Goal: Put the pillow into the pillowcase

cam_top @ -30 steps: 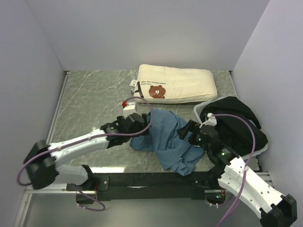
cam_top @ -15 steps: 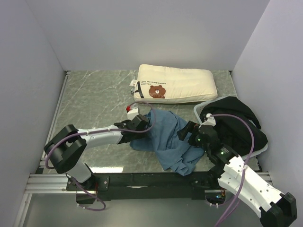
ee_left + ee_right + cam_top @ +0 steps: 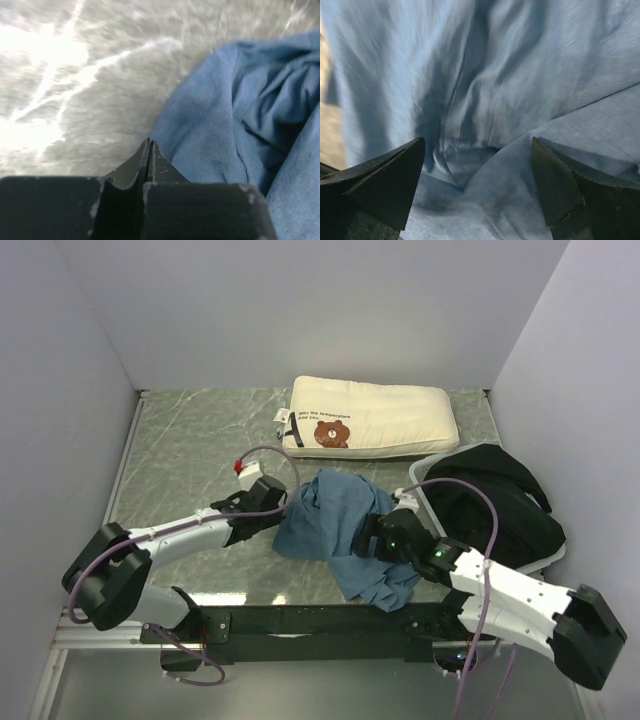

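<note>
**Both arms close in on the crumpled pillowcase while the pillow waits at the back.**

We've got the pillowcase [image 3: 335,525] heaped mid-table [image 3: 190,440], its opening lost in the folds, so we judge the arms are hunting for an edge to spread. The left gripper [image 3: 148,147] sits with jaws pressed together right at the cloth's left hem; we cannot tell whether any fabric is pinched. The right gripper [image 3: 477,145] hangs with jaws wide apart over a deep fold, poised to bite. The pillow [image 3: 375,420] lies flat, bear face up, near the far wall, apart from the cloth.
</note>
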{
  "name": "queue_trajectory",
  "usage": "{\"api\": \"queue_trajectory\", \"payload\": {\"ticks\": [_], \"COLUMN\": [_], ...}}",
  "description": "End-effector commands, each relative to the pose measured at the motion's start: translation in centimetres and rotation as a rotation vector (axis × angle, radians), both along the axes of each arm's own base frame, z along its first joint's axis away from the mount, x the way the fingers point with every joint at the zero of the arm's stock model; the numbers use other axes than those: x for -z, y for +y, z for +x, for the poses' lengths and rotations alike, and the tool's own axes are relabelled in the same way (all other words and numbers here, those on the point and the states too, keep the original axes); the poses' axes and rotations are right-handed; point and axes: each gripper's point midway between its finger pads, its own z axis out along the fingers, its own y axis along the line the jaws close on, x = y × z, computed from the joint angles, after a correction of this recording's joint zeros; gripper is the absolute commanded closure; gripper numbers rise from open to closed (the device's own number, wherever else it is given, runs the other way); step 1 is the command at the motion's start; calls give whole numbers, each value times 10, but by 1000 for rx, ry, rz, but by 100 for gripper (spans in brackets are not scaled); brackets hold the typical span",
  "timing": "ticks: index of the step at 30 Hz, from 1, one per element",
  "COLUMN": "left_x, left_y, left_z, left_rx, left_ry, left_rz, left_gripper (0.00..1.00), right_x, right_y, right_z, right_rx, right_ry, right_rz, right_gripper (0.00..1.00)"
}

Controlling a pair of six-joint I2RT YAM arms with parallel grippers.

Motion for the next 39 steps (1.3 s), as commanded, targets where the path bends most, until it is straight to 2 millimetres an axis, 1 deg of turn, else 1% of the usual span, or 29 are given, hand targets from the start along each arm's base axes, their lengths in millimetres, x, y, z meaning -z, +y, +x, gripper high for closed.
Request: {"api": "queue_trajectory", "payload": {"ticks": [1, 2, 3, 4, 5, 6, 7, 8, 11, 13, 15, 16, 17, 19, 22, 23, 24, 25, 27, 28, 30, 31, 32, 33, 34, 35, 37, 38, 39], "left_x": [-17, -18, -25, -27, -28, -37, -39, -44, -53, -53, -53, -46, -46, -37, -33, -25, -26, -15, -18, -7, -2, 9, 12, 14, 23, 25, 28, 29, 29], "left_y": [18, 26, 31, 37, 46, 50, 54, 62, 60, 50, 40, 33, 27, 19, 1, 0, -4, -8, -21, -27, -32, -32, -33, -35, -36, -37, -42, -42, -43], "left_z": [7, 8, 9, 9, 11, 12, 11, 13, 12, 8, 7, 1, 2, -4, -9, -8, -6, -8, -1, -4, -2, -2, -2, 0, 0, 0, 1, 1, 3], "left_rx": [-79, -98, -120, -136, -163, -180, -188, -209, -164, -97, -19, 38, 62, 115, 190, 191, 200, 218, 248, 266, 263, 254, 250, 233, 230, 231, 225, 221, 208], "left_ry": [-47, -47, -65, -65, -69, -87, -89, -103, -127, -120, -131, -105, -114, -95, -91, -75, -73, -42, -65, -36, -23, 6, 13, 22, 44, 49, 51, 53, 53], "left_rz": [-34, -32, -47, -42, -41, -57, -60, -72, -96, -120, -132, -144, -162, -179, -215, -196, -190, -167, -175, -152, -126, -111, -110, -118, -111, -116, -126, -125, -131], "left_gripper": [99, 99, 99, 99, 99, 99, 99, 99, 99, 98, 67, 48, 23, 12, 7, 7, 7, 7, 11, 11, 17, 19, 23, 25, 26, 31, 40, 53, 60], "right_x": [-26, -25, -26, -32, -31, -33, -37, -35, -37, -41, -44, -48, -50, -58, -70, -73, -76, -78, -79, -78, -71, -69, -63, -60, -57, -50, -46, -40, -41], "right_y": [23, 24, 24, 27, 27, 28, 29, 28, 25, 19, 16, 13, 11, 5, 0, -1, -1, -1, 4, 6, 12, 13, 12, 11, 11, 7, 0, -5, -5], "right_z": [19, 20, 22, 25, 25, 26, 28, 29, 32, 33, 32, 33, 33, 34, 35, 36, 36, 36, 34, 33, 29, 27, 24, 22, 19, 15, 12, 8, 6], "right_rx": [8, 8, 5, 6, 1, -5, -7, -7, 5, 23, 28, 39, 43, 64, 77, 77, 76, 66, 33, 16, -23, -35, -40, -41, -42, -39, -20, -18, -21], "right_ry": [-78, -72, -78, -89, -89, -95, -99, -96, -95, -108, -114, -129, -135, -152, -175, -184, -186, -191, -184, -178, -157, -151, -136, -127, -118, -100, -96, -83, -86], "right_rz": [35, 23, 19, 25, 17, 10, 6, -8, -37, -48, -53, -54, -59, -67, -76, -81, -80, -83, -80, -83, -77, -77, -82, -88, -88, -107, -118, -131, -118], "right_gripper": [12, 13, 20, 23, 29, 44, 52, 66, 87, 93, 99, 100, 100, 100, 100, 100, 100, 100, 92, 77, 62, 49, 45, 42, 37, 35, 33, 33, 33]}}
